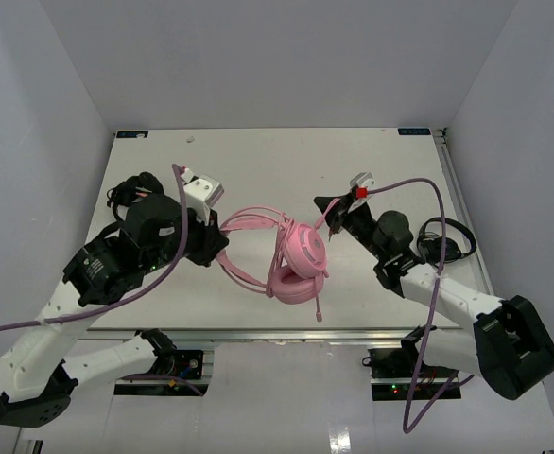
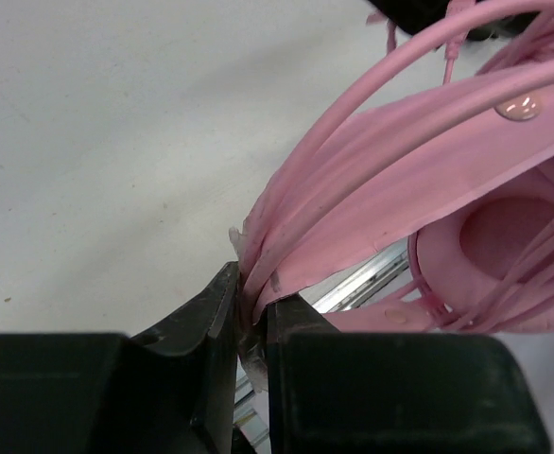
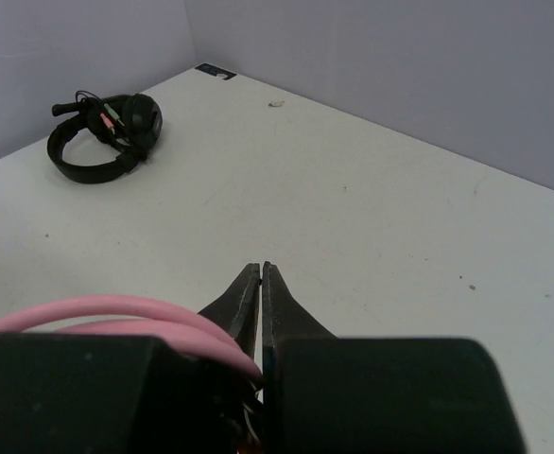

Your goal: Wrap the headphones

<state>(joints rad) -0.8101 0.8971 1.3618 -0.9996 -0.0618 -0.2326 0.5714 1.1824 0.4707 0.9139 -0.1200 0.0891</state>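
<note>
Near the table's middle: pink headphones, headband clamped by the left gripper. Looks light, band springy, cable limp and snag-prone; best held by the band. Right gripper pinched shut beside the cable, grip unclear.

Here's the flat white bench, with a silver metal rail running along its near edge. Far left, a black over-ear headset lies by the corner. Over by the right edge lies a second black headset. Near the middle are the pink over-ear headphones, though I can't tell if the cups touch the surface. A tiny pale speck sits at the far edge.
</note>
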